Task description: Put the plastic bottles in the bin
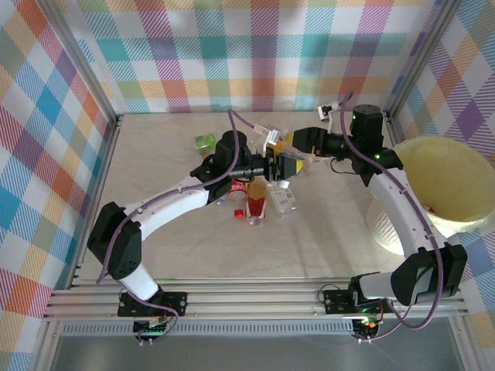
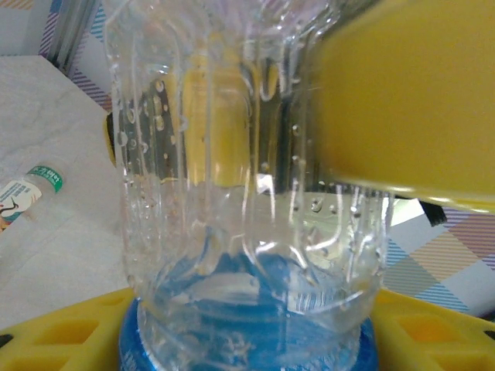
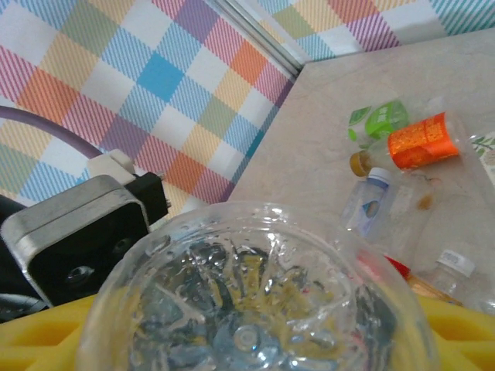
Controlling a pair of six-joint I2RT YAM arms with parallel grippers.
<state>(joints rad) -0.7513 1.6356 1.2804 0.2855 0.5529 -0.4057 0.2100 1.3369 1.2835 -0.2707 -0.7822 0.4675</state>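
A clear bottle with a blue label (image 2: pixel 247 232) hangs over the middle of the table between both arms. My left gripper (image 1: pixel 280 166) is shut on its blue-labelled part, yellow fingers on either side (image 2: pixel 69 336). My right gripper (image 1: pixel 303 154) is closing round the bottle's other end, and the ribbed base (image 3: pixel 255 301) sits between its yellow fingers (image 3: pixel 46 336). One right finger (image 2: pixel 402 100) presses the bottle's side. Several more plastic bottles (image 1: pixel 256 202) lie below the grippers. The pale yellow-green bin (image 1: pixel 433 143) stands at the right.
Loose bottles lie on the table: a green one (image 1: pixel 205 141), a red-labelled one (image 1: pixel 238 188), a clear one (image 1: pixel 284 201), an orange-labelled one (image 3: pixel 418 143) and a blue-capped one (image 3: pixel 370 202). A green-capped bottle (image 2: pixel 27 193) lies left. The bin's outer side is white. Checked walls enclose the table.
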